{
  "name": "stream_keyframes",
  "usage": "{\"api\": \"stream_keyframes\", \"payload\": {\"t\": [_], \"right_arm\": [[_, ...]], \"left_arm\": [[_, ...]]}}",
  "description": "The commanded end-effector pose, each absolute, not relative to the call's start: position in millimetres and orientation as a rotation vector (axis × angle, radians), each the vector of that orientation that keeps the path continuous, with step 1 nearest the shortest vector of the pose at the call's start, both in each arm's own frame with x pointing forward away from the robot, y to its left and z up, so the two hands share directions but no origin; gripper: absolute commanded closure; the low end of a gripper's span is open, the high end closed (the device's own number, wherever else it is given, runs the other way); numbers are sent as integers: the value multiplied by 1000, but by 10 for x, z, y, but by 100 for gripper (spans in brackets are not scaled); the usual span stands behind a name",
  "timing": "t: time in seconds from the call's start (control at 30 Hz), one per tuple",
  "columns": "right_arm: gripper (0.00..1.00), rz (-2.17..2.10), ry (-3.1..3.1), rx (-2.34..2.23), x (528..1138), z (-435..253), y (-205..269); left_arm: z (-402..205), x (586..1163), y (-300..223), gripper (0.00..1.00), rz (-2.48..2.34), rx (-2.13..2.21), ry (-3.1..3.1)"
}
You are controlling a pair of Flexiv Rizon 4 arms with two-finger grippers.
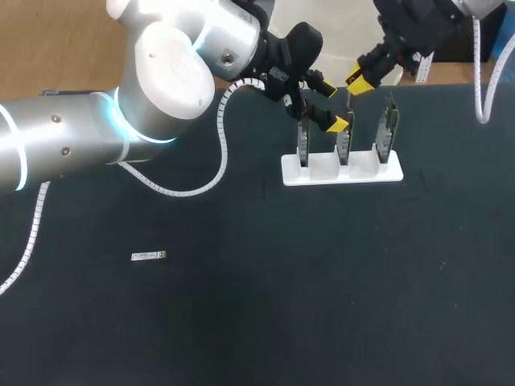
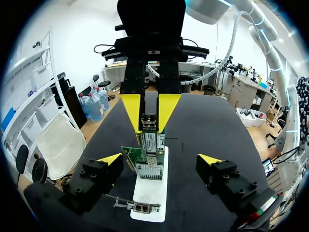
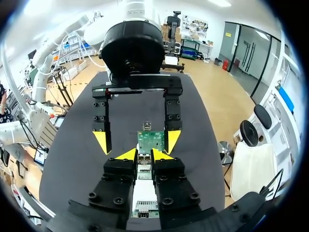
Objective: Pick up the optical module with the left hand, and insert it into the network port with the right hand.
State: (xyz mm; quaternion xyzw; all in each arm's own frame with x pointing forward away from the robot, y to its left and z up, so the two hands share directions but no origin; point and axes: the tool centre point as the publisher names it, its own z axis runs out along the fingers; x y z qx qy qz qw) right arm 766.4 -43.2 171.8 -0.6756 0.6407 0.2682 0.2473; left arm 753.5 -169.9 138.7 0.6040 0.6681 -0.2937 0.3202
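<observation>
Metal module (image 2: 148, 123) stands upright at the port (image 2: 153, 143) on top of the middle green card (image 1: 344, 143); how deep it sits cannot be told. The right gripper (image 3: 143, 154) pinches it from two sides, fingers close together. The left gripper (image 1: 330, 103) is spread wide, one finger on either side of that card, touching nothing. Three cards stand in a white stand (image 1: 338, 173). A second module (image 1: 148, 256) lies flat on the black table (image 1: 322, 281), well apart from the stand.

My left gripper (image 2: 159, 158) and right gripper (image 3: 143, 155) are black, yellow-tipped. Table (image 2: 207, 125) is plain black, rack (image 2: 152, 195) ahead of the left one white, its cards (image 2: 144, 160) green, optical module (image 2: 148, 122) in the right one silver.
</observation>
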Motion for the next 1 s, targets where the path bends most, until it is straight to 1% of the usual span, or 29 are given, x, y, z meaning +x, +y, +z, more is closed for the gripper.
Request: {"api": "stream_keyframes", "payload": {"t": [0.03, 1.0], "right_arm": [[100, 738, 1742, -1835, 7669, 1717, -424], [100, 735, 1757, -1842, 7662, 1687, -450]], "left_arm": [[1391, 7547, -1712, 0, -770, 1590, 1761], [1391, 7547, -1712, 0, -770, 1590, 1761]]}}
